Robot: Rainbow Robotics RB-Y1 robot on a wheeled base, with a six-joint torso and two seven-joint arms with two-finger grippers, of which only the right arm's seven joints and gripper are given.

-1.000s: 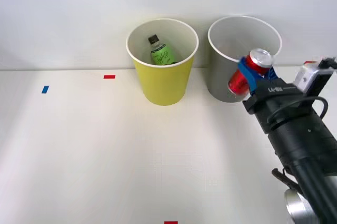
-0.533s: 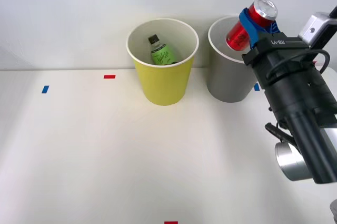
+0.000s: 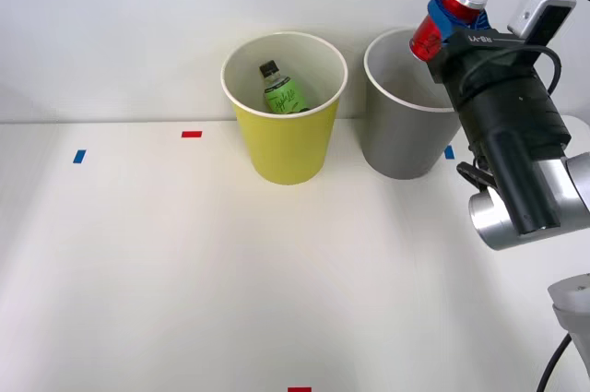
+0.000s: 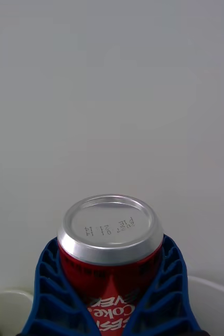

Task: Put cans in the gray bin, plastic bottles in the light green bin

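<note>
Your right arm's tool [image 3: 442, 16] has blue, ribbed plastic fingers [image 4: 51, 294] with open lattice cells. Behind it you see a matte black cylindrical wrist [image 3: 502, 124] with small white lettering, a looping black cable, a silver-grey camera block [image 3: 537, 12] and a polished silver joint cap [image 3: 493, 223].

Red can [image 3: 445, 17] above gray bin [image 3: 403, 124]

Flat white tabletop [image 3: 184, 272] w/ small tape marks: blue rectangle [image 3: 79, 157] near left edge, red strip [image 3: 191, 135] further right toward the back, another red strip [image 3: 299, 390] at front edge, blue bit [image 3: 449, 152] at right; plain pale wall [image 3: 138, 23] behind.
</note>
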